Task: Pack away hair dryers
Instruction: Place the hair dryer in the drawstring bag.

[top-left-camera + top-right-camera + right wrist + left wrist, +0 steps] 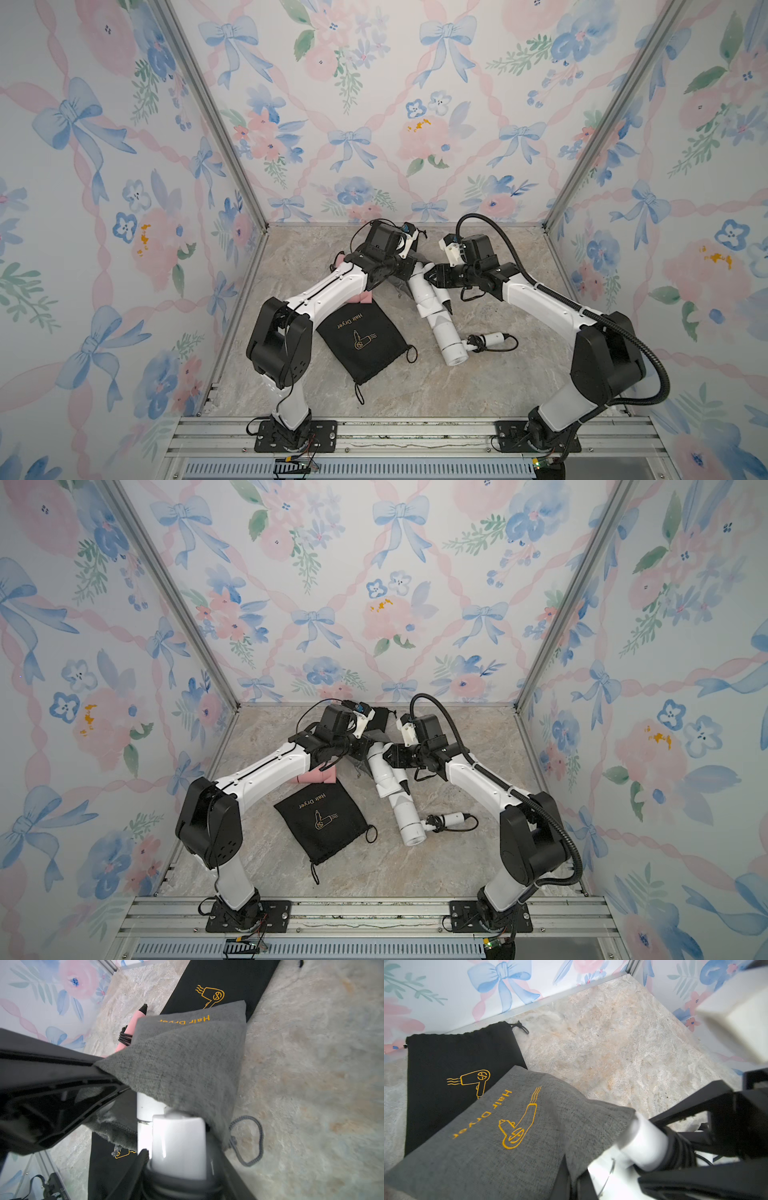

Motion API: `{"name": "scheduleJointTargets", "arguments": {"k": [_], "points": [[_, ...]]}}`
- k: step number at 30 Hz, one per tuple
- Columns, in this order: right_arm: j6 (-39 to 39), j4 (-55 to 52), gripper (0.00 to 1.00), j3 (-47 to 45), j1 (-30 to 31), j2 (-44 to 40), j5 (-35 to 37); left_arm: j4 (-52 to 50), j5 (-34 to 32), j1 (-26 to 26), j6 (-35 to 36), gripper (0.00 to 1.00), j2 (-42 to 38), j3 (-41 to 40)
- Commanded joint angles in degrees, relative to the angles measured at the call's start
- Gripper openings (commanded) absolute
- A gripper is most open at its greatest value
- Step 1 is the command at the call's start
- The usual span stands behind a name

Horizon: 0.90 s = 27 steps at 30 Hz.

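In both top views my two grippers meet at the back middle of the table. My left gripper (573, 1176) is shut on the mouth edge of a grey pouch (508, 1126) and holds it lifted. My right gripper (180, 1159) is shut on a white hair dryer (178, 1142) at its cord-wrapped end. The dryer's far end sits just under the grey pouch's (187, 1064) open edge. A second white hair dryer (446, 338) lies on the table nearer the front, cord beside it. A pink hair dryer (318, 777) lies partly hidden under my left arm.
A black pouch (361, 340) with gold print lies flat at front centre. Another black pouch (456, 1064) lies under the grey one near the back wall. The grey pouch's drawstring loop (249, 1142) hangs in the air. Floral walls close three sides.
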Motion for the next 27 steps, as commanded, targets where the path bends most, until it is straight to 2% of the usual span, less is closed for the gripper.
{"name": "scheduleJointTargets", "arguments": {"k": [1, 15, 27], "points": [[6.48, 6.44, 0.34, -1.84, -1.02, -3.18, -3.57, -0.27, -0.83, 0.32, 1.02, 0.07, -1.45, -1.02], [17.13, 15.41, 0.34, -4.8, -1.7, -2.92, -8.24, -0.26, -0.49, -1.33, 1.35, 0.07, -1.03, -1.56], [3.43, 0.66, 0.34, -0.48, 2.98, -2.17, 0.99, -0.27, 1.25, -1.74, 0.32, 0.07, -0.15, 0.47]]}}
